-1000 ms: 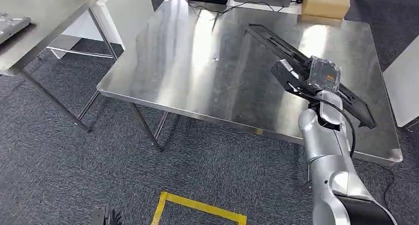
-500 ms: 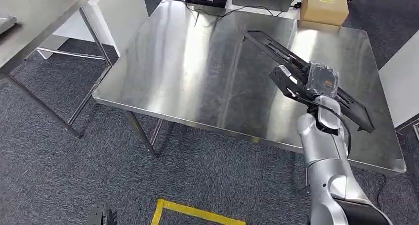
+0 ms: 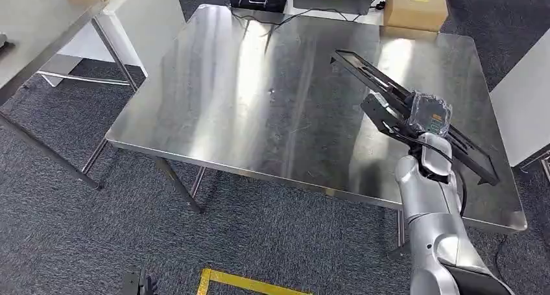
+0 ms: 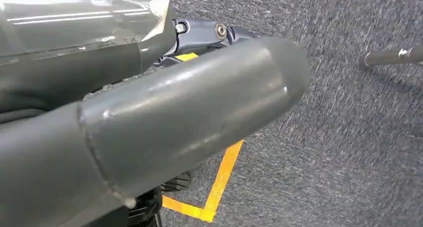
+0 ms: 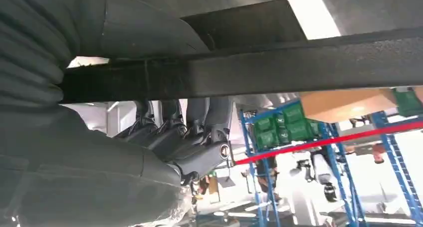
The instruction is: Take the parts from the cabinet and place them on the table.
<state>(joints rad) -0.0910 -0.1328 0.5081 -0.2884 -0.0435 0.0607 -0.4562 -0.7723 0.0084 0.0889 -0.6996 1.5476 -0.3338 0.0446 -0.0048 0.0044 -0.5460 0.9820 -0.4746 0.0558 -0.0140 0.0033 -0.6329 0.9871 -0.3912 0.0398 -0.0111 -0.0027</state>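
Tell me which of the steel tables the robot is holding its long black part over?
The big steel table straight ahead: the right hand grips the long black frame part above its right side. The other steel table, far left, is out of reach.

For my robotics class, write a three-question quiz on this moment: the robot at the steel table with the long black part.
1. True or false: the right hand grips the long black part above the steel table.
2. Multiple choice: what stands at the table's far edge? A) a cardboard box B) a red bucket C) a stack of plates
3. Fill in: the left hand hangs low over the grey ____, near a yellow floor marking.

Key
1. True; in the right wrist view its fingers wrap the black bar.
2. A, the cardboard box.
3. carpet
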